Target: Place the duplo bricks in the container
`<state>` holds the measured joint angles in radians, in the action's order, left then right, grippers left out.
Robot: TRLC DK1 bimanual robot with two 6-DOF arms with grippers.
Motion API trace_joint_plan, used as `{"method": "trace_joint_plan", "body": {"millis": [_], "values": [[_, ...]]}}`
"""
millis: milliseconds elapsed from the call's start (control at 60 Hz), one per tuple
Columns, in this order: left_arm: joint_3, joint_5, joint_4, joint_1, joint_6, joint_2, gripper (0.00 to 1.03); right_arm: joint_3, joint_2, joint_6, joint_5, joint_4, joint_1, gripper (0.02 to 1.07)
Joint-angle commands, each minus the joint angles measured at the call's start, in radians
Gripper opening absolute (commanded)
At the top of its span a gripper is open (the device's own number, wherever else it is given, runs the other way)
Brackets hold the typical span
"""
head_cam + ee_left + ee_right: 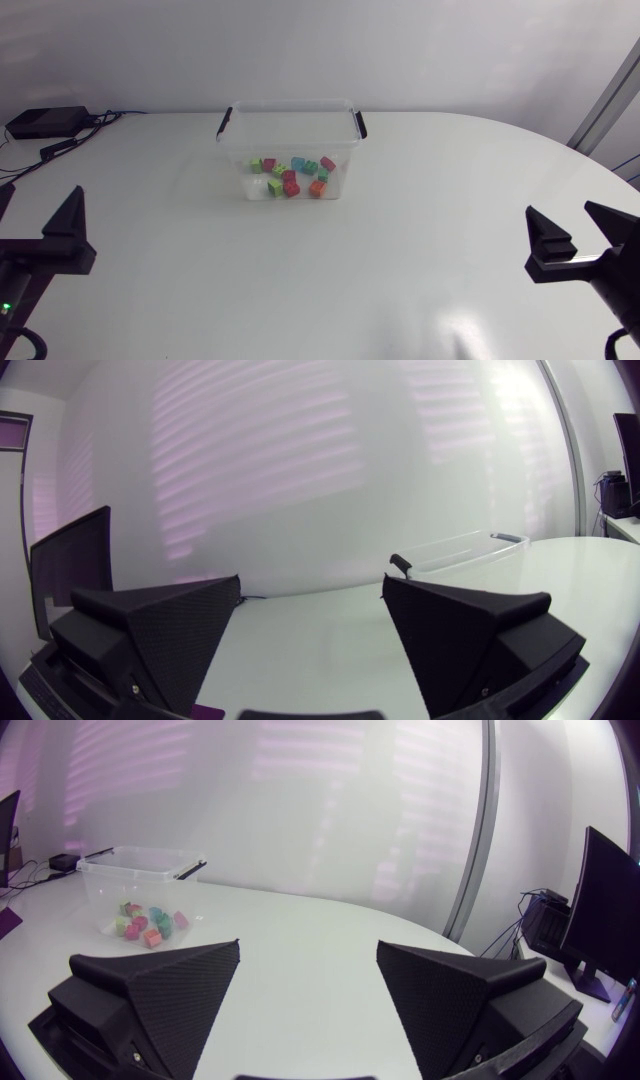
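A clear plastic container [232, 148] with black handle clips stands at the back middle of the table. Several coloured duplo bricks [292, 177] lie on its floor: green, red, blue, pink and orange. No brick shows on the table outside it. My left gripper [312, 585] hangs open and empty at the table's left side, one finger [68, 235] showing from above. Ahead of it, off to one side, is the container's rim [460, 548]. My right gripper [580, 238] is open and empty at the right side, far from the container [112, 866] and the bricks [148, 923].
A black box with cables [45, 122] lies at the table's back left corner. Bare white tabletop [320, 270] stretches between both grippers and the container.
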<state>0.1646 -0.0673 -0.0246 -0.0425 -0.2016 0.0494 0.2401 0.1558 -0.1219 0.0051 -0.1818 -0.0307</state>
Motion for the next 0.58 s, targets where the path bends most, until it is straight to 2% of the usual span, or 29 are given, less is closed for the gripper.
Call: {"method": "trace_joint_plan", "body": {"millis": [0, 350, 567], "values": [[-0.045, 0.016, 0.002, 0.012, 0.062, -0.015, 0.99, -0.06, -0.033, 0.041, 0.001, 0.04, 0.011, 1.01], [-0.162, 0.066, 0.024, 0.042, 0.198, -0.049, 0.99, -0.236, -0.153, 0.12, -0.005, 0.178, 0.03, 1.01], [-0.165, 0.067, 0.025, 0.043, 0.202, -0.049, 0.99, -0.24, -0.156, 0.122, -0.005, 0.182, 0.031, 1.01]]}}
